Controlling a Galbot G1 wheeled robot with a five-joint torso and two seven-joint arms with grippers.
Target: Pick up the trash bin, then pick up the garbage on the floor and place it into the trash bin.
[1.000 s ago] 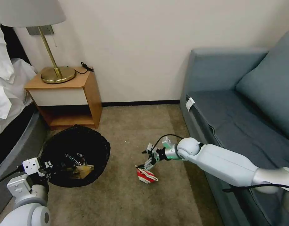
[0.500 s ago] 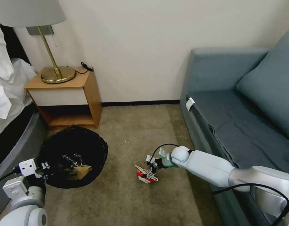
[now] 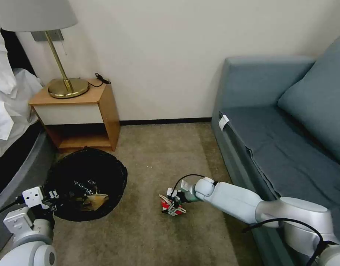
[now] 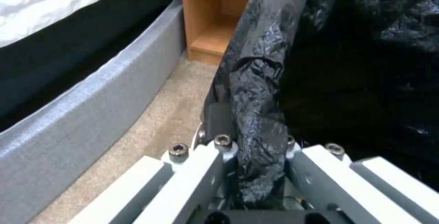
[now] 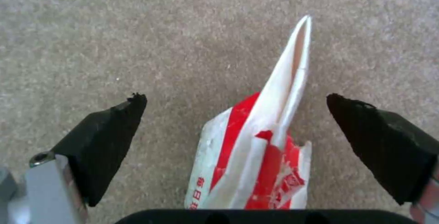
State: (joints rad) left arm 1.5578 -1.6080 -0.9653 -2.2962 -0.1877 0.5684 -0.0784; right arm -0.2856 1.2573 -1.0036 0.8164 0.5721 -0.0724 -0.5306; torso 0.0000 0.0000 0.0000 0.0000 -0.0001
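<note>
1. Beige carpet is lying under everything you are seeing from the head: your right gripper is reaching down over the crushed red-and-white carton on the floor beside the blue-grey fabric sofa, and your left gripper is meeting the near rim of the round trash bin lined with crinkly black plastic, which is sitting before the wooden nightstand.
2. Left wrist: your left gripper is pinching the bin's bag-covered rim.
3. Right wrist: your right gripper is standing wide, with the carton lying between its black fingertips, touching neither.
</note>
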